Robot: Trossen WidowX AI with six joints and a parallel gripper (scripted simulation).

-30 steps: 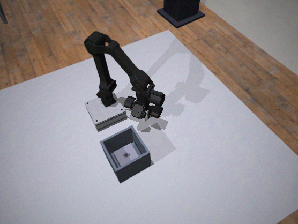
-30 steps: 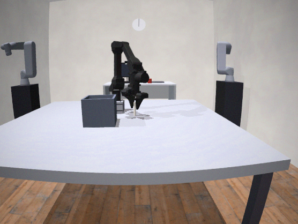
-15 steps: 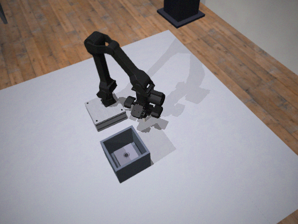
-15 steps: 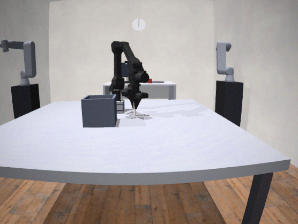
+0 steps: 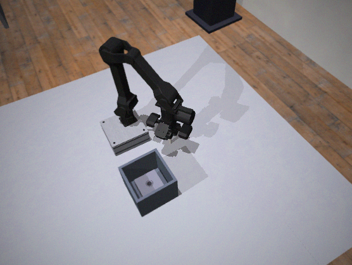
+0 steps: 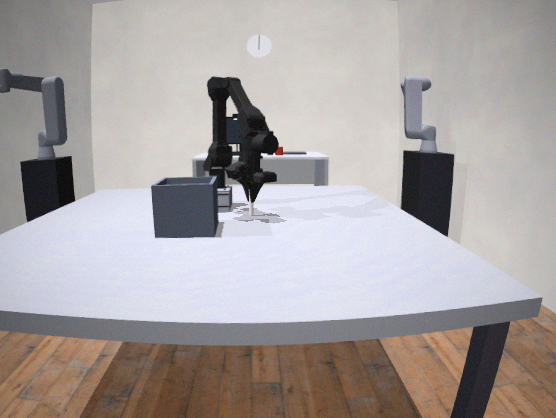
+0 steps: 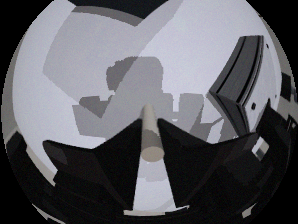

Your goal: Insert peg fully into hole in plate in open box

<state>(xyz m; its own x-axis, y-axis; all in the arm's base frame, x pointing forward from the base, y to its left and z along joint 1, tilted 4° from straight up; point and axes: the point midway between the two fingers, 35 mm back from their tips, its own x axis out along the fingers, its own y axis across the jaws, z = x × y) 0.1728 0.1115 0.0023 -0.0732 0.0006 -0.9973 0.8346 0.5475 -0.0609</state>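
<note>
1 open box [image 6: 184, 207] sits nearest on the table [image 6: 300, 280]; only the top view shows its plate [image 5: 151, 182] and hole [image 5: 149, 182]. Just beyond and beside it, the gripper [image 6: 251, 199] points down, clamped on the upright peg [image 6: 251, 209], whose foot is at the table. Top view hides the peg under the wrist; the wrist view shows it between the fingers. Base plate [image 5: 111, 139] behind.
</note>
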